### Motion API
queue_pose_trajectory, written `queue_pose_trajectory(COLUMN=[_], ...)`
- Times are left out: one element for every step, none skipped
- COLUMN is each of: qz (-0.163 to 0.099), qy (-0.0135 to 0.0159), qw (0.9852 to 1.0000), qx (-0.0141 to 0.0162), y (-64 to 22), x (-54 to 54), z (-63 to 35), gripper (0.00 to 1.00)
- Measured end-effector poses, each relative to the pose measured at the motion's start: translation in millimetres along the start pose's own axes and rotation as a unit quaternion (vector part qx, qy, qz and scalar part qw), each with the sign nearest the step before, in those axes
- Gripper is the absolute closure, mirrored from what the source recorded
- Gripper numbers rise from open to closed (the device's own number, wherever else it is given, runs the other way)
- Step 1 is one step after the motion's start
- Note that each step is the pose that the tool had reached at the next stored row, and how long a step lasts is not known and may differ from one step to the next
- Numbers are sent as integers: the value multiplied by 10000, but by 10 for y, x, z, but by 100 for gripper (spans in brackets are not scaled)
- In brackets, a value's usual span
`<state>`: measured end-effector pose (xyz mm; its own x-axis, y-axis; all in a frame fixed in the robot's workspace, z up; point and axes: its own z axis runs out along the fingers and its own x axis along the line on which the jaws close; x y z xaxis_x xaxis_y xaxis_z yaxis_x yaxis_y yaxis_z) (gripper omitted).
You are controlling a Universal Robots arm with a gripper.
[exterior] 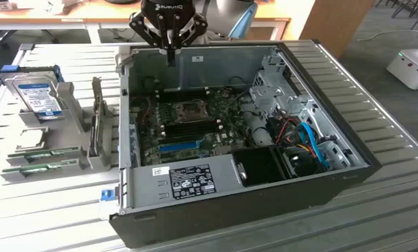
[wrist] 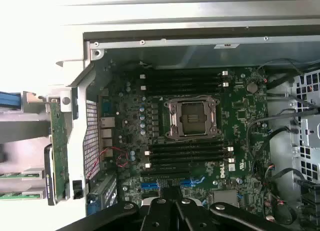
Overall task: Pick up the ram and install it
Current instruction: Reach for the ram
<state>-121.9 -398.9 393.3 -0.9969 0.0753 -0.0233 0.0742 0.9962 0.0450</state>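
Ram stick (exterior: 46, 154), a thin, long, narrow green circuit board with small dark chips, stands on its long edge in a grey plastic holder (exterior: 34, 176) on the ribbed metal counter (exterior: 384, 157). It sits at the exterior view's left of the open black computer case (exterior: 265, 205). A second, identical stick (exterior: 41, 168) stands just nearer. Neither is touched. The black end effector (exterior: 170, 62) hangs over the case's far wall, well apart from both sticks, clenched and holding nothing. The green motherboard (wrist: 240, 121) inside the case shows dark empty memory slots (wrist: 187, 153).
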Motion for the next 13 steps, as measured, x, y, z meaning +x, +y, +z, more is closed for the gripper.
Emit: queue_pose_trajectory(qz=[0,0,0,0,0,0,0,0,0,0,0,0,0], qy=[0,0,0,0,0,0,0,0,0,0,0,0,0], qw=[10000,10000,10000,10000,10000,10000,10000,10000,10000,10000,10000,10000,10000], qx=[0,0,0,0,0,0,0,0,0,0,0,0,0], y=[0,0,0,0,0,0,0,0,0,0,0,0,0], x=[0,0,0,0,0,0,0,0,0,0,0,0,0], z=[0,0,0,0,0,0,0,0,0,0,0,0,0], gripper=[89,89,89,89,89,89,89,89,89,89,89,89,89])
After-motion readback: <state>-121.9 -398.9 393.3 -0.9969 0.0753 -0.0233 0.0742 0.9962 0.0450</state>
